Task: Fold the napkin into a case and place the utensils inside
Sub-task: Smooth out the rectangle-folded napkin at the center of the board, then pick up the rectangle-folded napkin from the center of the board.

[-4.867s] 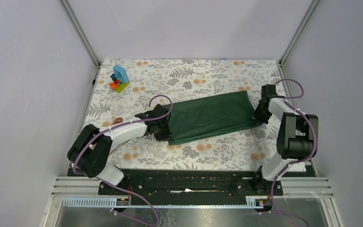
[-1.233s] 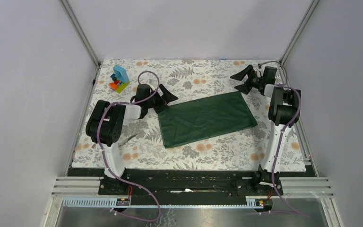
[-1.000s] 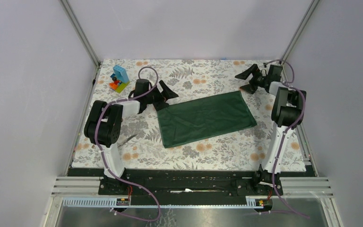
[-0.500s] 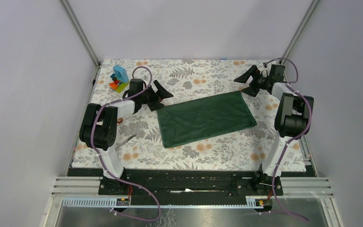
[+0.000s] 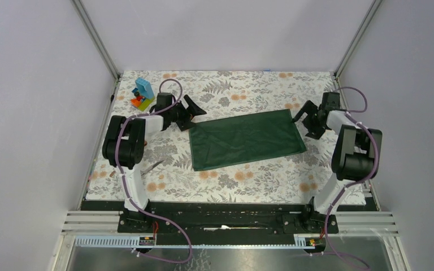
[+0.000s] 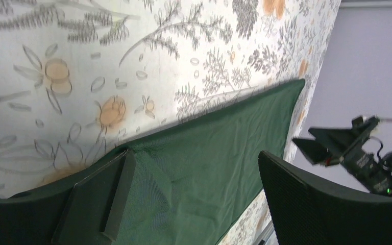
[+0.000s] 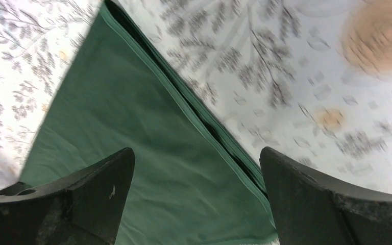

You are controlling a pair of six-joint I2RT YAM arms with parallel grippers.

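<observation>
Lying flat, the napkin has bare desk round every edge; left jaws gape wide at its far-left corner, right jaws at its right edge; block stack far left

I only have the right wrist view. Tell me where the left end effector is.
Observer: The left end effector is open at the napkin's far-left corner.
Operator: Find me the utensils.
Observer: One slim utensil lies flat to the left of the napkin, apart from it. I cannot make out any others.
Operator: Report what else is out there.
Observer: A toy block stack stands near the far-left corner, well clear of the napkin.
</observation>
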